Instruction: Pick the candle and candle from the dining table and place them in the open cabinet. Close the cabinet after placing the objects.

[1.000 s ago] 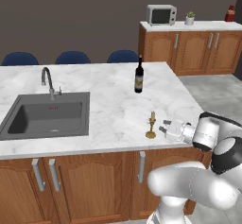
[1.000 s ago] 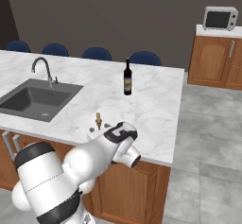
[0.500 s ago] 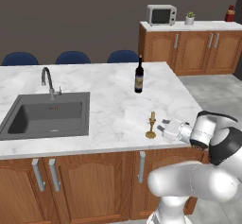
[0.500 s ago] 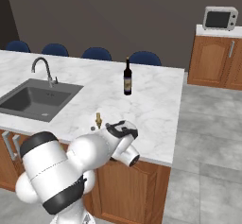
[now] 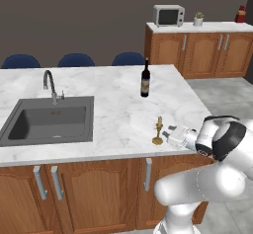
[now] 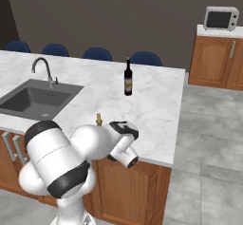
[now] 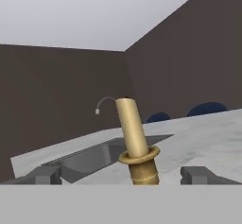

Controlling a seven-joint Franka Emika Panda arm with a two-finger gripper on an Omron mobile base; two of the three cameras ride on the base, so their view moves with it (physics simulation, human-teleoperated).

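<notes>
We see fingers [image 7: 47, 175] spread wide, level with brass base of candle [image 5: 158, 131], one each side, gripping nothing. Candle stands upright near front edge of marble worktop [image 5: 108, 95], well apart from wine bottle [image 5: 145, 78].

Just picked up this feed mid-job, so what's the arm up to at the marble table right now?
The arm is lining up on a candle in a brass holder near the front edge of the dining table. Its claw is open and level beside the candle, which stands upright between the fingertips in the hand view, not yet gripped. A wine bottle stands farther back, untouched.
</notes>
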